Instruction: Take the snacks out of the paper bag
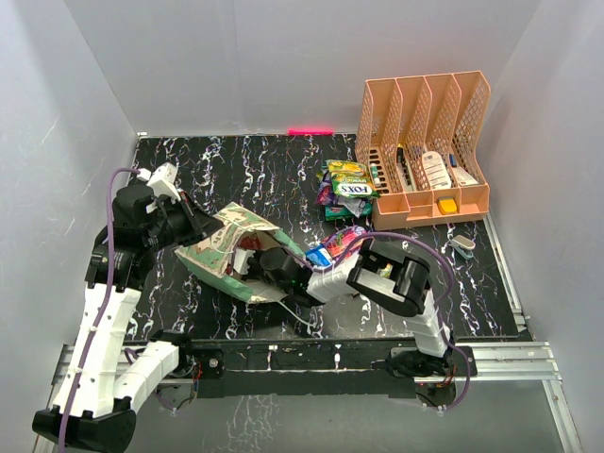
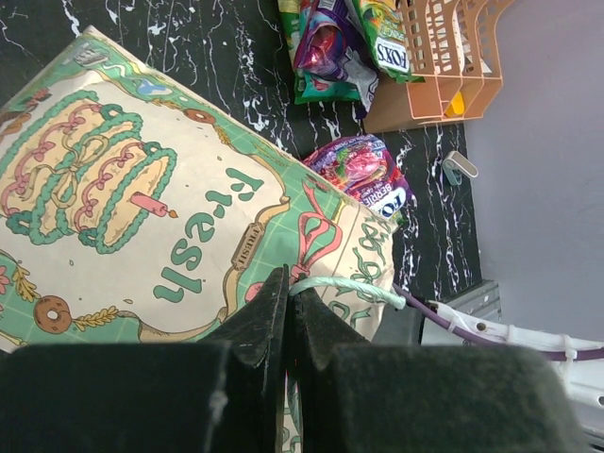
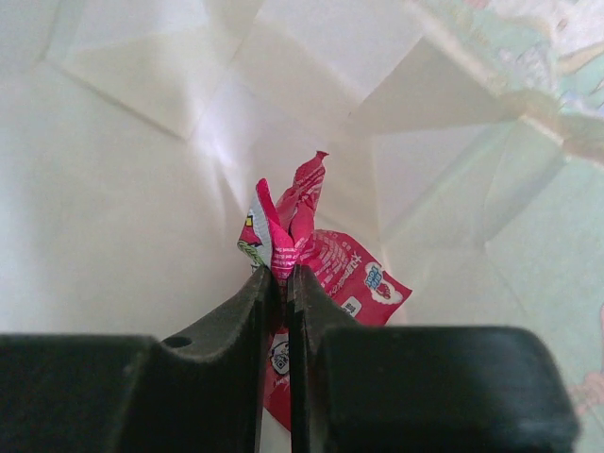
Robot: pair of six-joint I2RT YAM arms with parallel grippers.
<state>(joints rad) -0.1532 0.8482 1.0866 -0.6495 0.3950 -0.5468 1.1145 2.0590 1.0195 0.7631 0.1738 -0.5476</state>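
The mint-green paper bag lies on its side on the black marbled table, mouth toward the right; its cream panel fills the left wrist view. My left gripper is shut on the bag's string handle and holds the mouth up. My right gripper is inside the bag's pale interior, shut on a crumpled pink-red snack packet. Several snack packets lie by the organizer. A purple packet and a blue one lie just outside the bag mouth.
A peach mesh file organizer with small bottles and boxes stands at the back right. A small grey clip lies in front of it. White walls close in the table on three sides.
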